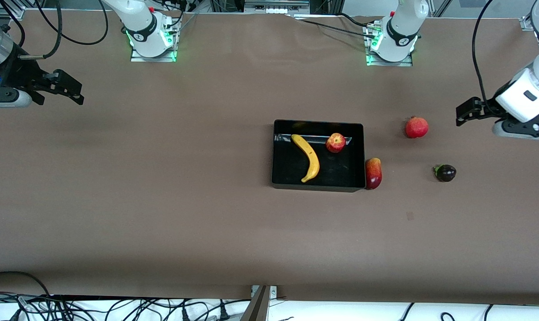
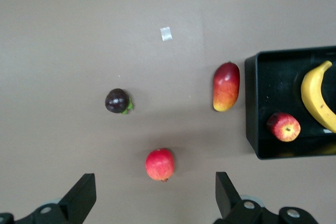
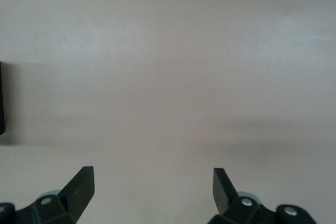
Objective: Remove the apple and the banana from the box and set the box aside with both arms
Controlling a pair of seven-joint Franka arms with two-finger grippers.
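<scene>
Nearest the front camera sits the black box [image 1: 316,187], mid-frame on the bench [image 1: 162,214], holding the banana [image 1: 309,158] and apple [image 1: 335,142]. A red-yellow mango [image 1: 373,173] lies just beside its wall at the left arm's end, with a dark purple fruit [image 1: 445,173] and a pomegranate [image 1: 416,127] further that way. My left jaws hover wide apart, empty, near the pomegranate. My right jaws hang wide apart, empty, over the bench at the right arm's end.

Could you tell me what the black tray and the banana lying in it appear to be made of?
The black tray looks like hard glossy plastic: its floor mirrors a bright streak and its low walls keep crisp edges. The banana looks like a moulded plastic replica, evenly yellow with a smooth, faintly shiny skin, though a real fruit cannot be ruled out.
</scene>
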